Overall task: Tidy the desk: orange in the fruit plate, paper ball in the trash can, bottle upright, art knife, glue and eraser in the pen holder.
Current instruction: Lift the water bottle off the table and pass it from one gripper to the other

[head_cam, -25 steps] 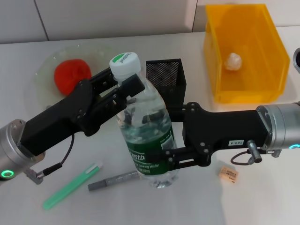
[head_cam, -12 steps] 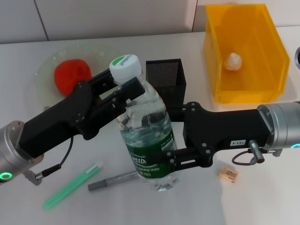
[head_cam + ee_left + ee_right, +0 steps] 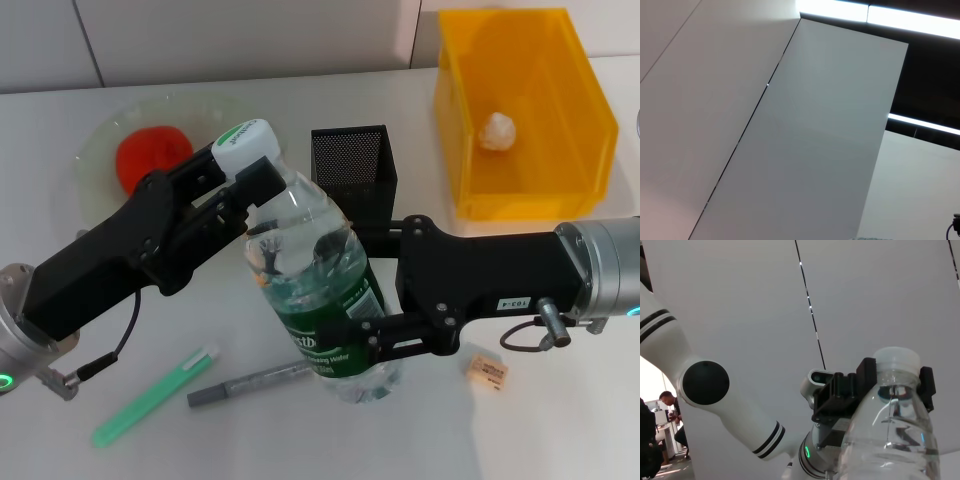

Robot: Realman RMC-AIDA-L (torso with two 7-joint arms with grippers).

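Note:
The bottle (image 3: 305, 255) is held in the air above the middle of the desk, its white cap leaning toward the left. My left gripper (image 3: 262, 185) is shut on its neck just under the cap. Lower down, my right gripper (image 3: 345, 345) is shut around the green label. In the right wrist view the bottle (image 3: 895, 435) fills the foreground with the left gripper (image 3: 896, 385) clamped at its neck. The orange (image 3: 152, 155) lies in the fruit plate (image 3: 100, 130). The paper ball (image 3: 497, 130) sits in the trash can (image 3: 525, 200). The glue (image 3: 155, 397), art knife (image 3: 250, 383) and eraser (image 3: 486, 369) lie on the desk. The pen holder (image 3: 350, 165) stands behind the bottle.
The left wrist view shows only wall panels and ceiling lights. The glue and art knife lie to the left of the bottle's base, in front of the left arm. The trash can takes up the back right corner of the desk.
The bottle's top has tipped further to the left with my left gripper moving left, and its base has shifted slightly right and forward. Both grippers keep their hold.

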